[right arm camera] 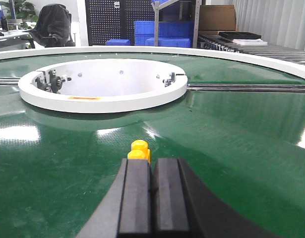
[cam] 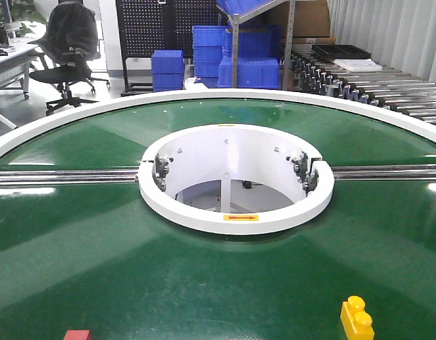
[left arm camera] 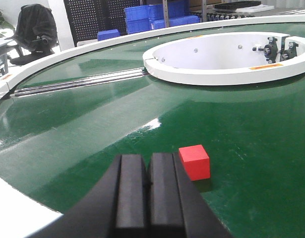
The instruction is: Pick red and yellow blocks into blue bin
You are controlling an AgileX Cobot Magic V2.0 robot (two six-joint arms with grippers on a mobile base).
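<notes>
Lying on green belt [cam: 97, 276]: red block [left arm camera: 194, 161] beside clenched left hand [left arm camera: 147, 166], yellow block [right arm camera: 139, 150] before clenched right hand [right arm camera: 153, 168].

In the front view the bottom edge cuts off the red block [cam: 77, 335], leaving only its top, and the yellow block [cam: 357, 320] loses its base there too. In the right wrist view the right gripper [right arm camera: 152, 162] hides the yellow block's lower part. In the left wrist view the left gripper [left arm camera: 147, 159] covers the red block's lower left corner. Both grippers run off the bottom edge of their wrist views.
</notes>
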